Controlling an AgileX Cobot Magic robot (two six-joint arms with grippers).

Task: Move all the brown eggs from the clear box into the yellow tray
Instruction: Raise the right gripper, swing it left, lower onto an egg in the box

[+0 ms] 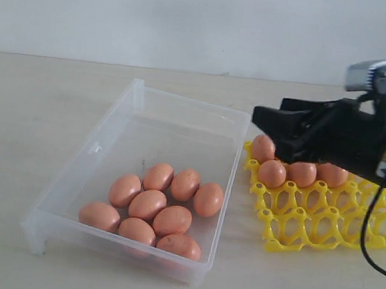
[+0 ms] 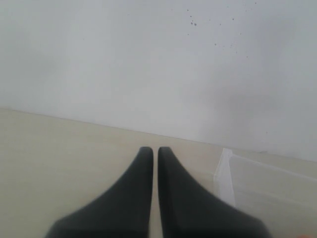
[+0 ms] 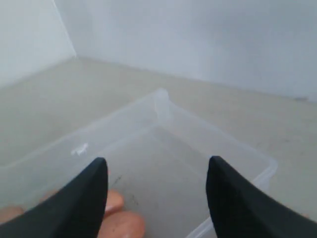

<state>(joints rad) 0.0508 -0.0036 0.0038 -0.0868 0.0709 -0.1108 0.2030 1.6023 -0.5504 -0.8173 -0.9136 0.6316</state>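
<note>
Nearest: front wall of the clear box (image 1: 118, 253), nine brown eggs (image 1: 148, 204) bunched on its floor toward that end, touching one another; far end of the box is bare. Yellow tray (image 1: 309, 224) sits just beside the box on the right, four eggs showing in its back cups, maybe more hidden behind the arm. Right gripper (image 1: 269, 115) hangs over the tray's box-side edge, jaws spread wide, nothing between them, aimed at the box. Left gripper (image 2: 155, 151) is pressed together, empty, parked high outside the box wall. Step looks like the reach for the next egg. Best pick is probably the outlying egg (image 1: 208, 199) on the tray side: straddle it across its narrow width, keep the fingers clear of its neighbours, close softly, lift clear of the wall.
</note>
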